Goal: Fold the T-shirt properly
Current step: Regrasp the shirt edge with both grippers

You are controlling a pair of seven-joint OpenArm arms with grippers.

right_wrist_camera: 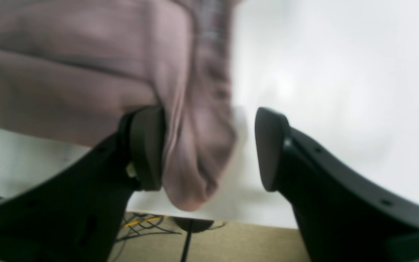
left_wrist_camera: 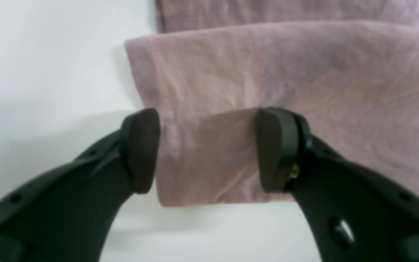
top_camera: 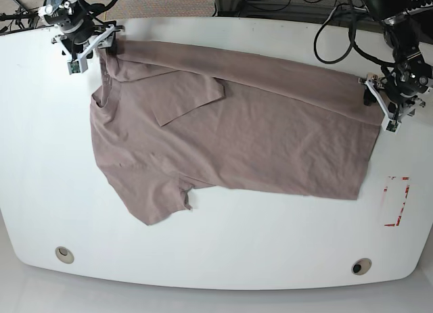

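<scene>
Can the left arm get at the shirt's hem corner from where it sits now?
Probably yes: the left gripper already straddles the T-shirt hem corner with jaws open, and nothing lies between them.

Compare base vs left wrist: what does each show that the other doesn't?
Base only: the whole T-shirt spread on the white table, one sleeve folded over its chest, the right claw at the collar end, a red-marked label and cables behind the table.

Left wrist only: close detail of the left claw, both pads straddling a doubled hem edge, jaws apart, stitching visible.

Both: mauve-brown shirt fabric, white tabletop, the left claw at the hem end.
</scene>
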